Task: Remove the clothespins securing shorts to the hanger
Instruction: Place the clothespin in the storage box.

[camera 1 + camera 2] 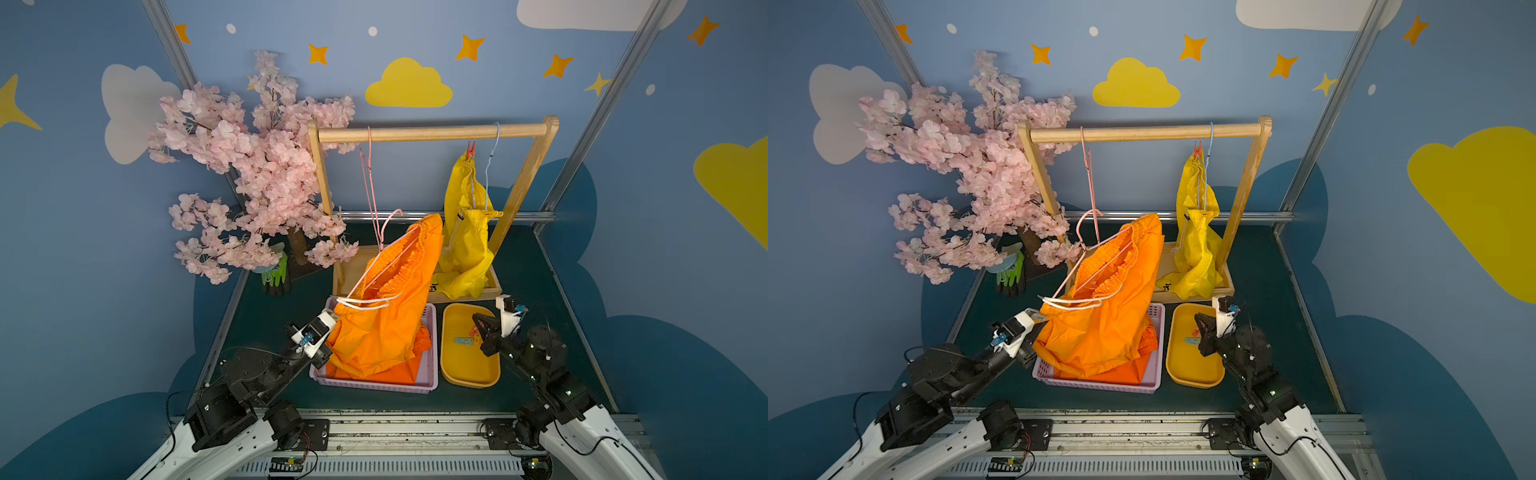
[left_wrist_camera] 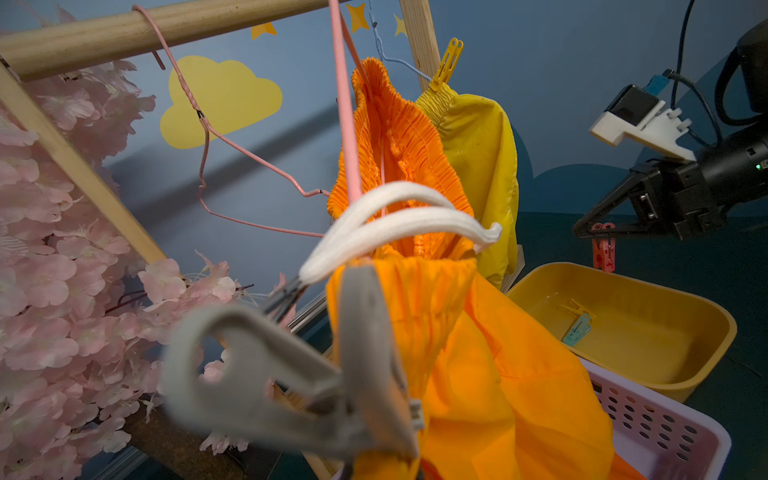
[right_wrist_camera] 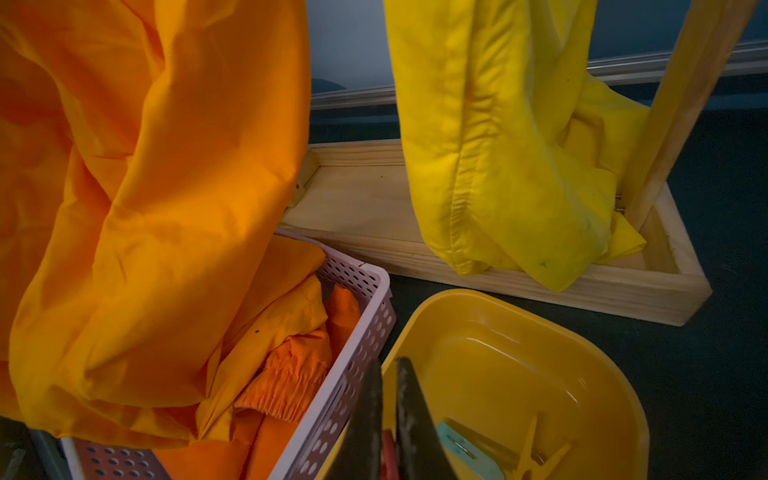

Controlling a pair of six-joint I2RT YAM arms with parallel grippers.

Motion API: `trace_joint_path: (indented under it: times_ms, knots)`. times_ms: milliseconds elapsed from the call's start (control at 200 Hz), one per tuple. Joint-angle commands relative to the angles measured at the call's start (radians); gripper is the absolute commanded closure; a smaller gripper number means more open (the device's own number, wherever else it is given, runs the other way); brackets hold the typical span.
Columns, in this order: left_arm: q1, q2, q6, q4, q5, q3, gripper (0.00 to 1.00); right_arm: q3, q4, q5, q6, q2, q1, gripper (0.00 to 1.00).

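The grey clothespin is clamped on the waistband of the orange shorts, across the purple basket from the yellow tray, and appears gripped by the closed left tool. The red clothespin is pinched in the closed right tool above the inside of that tray. If the grey one is pulled with its jaws unspread, shorts and pink hanger could be dragged along; a release here could send the red one into the tray.

Staged robot data-collection cell, not a real home. Printed blue backdrop walls with a yellow cloud and stars. Aluminium frame posts, dark green table mat, fake cherry blossom tree, small wooden clothes rack. Two robot arms mounted on a metal rail.
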Motion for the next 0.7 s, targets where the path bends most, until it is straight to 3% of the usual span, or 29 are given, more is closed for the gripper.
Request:
trace_joint_path:
  times_ms: [0,551,696]
  knots:
    - [0.004,-0.004,0.005,0.095,0.002,0.007,0.97,-0.012,-0.025,0.109,0.068,0.012,0.005,1.00]
    - [0.004,0.003,-0.053,0.004,0.069,0.020,0.97,-0.063,0.092,0.110,0.197,0.400,0.003,1.00]
    - [0.004,0.008,-0.044,0.011,0.074,0.020,0.97,-0.040,0.080,0.108,0.205,0.434,0.003,0.88]
